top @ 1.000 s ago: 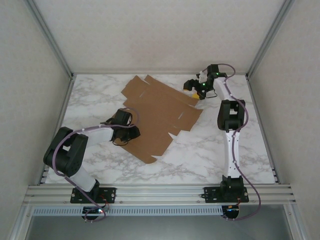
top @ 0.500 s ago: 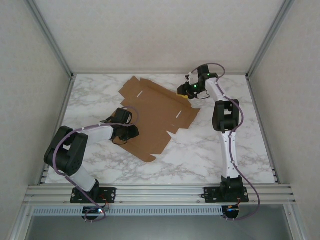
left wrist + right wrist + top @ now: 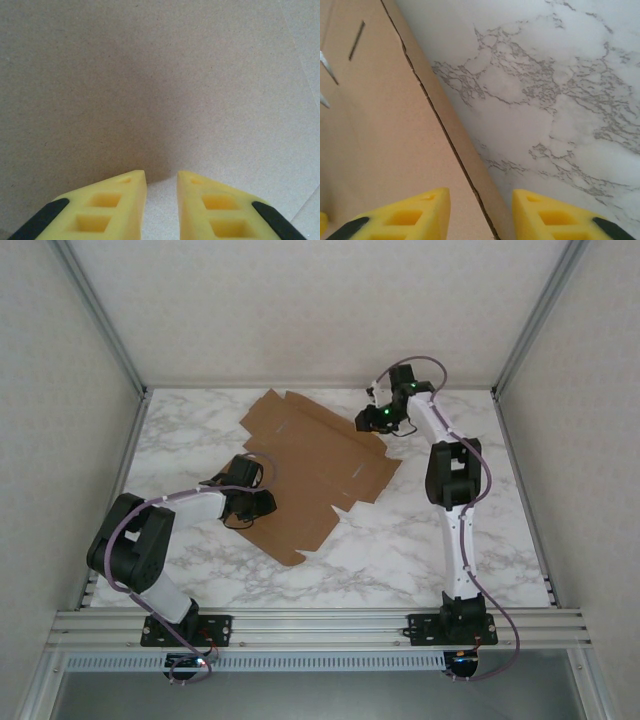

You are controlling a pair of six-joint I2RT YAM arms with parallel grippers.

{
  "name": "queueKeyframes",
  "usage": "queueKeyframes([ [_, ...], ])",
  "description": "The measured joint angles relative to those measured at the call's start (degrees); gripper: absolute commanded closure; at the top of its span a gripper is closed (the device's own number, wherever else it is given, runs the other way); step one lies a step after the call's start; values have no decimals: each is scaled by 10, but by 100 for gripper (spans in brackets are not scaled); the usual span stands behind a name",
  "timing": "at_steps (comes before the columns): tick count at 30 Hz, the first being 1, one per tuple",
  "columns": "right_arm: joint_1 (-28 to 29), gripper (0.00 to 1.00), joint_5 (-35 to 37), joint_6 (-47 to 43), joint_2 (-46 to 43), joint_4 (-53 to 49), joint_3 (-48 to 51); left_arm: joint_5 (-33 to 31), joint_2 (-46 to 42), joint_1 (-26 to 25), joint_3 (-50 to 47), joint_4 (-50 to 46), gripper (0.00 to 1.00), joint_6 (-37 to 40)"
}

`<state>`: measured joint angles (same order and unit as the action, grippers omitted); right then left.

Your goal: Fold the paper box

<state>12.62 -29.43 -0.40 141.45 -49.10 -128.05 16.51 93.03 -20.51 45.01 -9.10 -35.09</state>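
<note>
Flat unfolded cardboard box lies on the table, nothing in it. Left pincer: fingers slightly apart, nothing between them, tips low over the brown sheet that spreads ahead; contact unclear. Right pincer: fingers apart, straddling the box's edge strip, gripping nothing. Cardboard is to its left, bare marble to its right.

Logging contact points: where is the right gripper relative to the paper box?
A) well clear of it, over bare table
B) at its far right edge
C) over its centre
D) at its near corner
B: the right gripper sits at the far right edge of the paper box, and the right wrist view has that edge running toward the gap between its fingers.
</note>
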Motion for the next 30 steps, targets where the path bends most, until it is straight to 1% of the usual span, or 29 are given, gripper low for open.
queueKeyframes([
  [3,12,70,34,-18,-3,0,15,0,0,0,0,0,75,0],
  [12,24,92,93,-60,-17,10,44,2,0,3,2,0,74,-7],
  [15,32,94,123,-76,-46,15,66,2,-5,5,7,-10,74,-11],
  [18,45,100,151,-85,-85,19,83,2,-21,5,24,-28,72,-15],
  [21,58,100,179,-94,-131,28,95,1,-45,5,51,-35,70,-23],
  [23,66,100,198,-101,-164,37,107,1,-58,5,71,-37,65,-27],
  [25,75,100,219,-111,-196,49,123,2,-69,5,91,-37,58,-33],
  [27,87,100,247,-127,-234,62,149,3,-74,5,118,-40,48,-42],
  [30,115,100,291,-155,-280,85,193,16,-72,5,169,-40,40,-58],
])
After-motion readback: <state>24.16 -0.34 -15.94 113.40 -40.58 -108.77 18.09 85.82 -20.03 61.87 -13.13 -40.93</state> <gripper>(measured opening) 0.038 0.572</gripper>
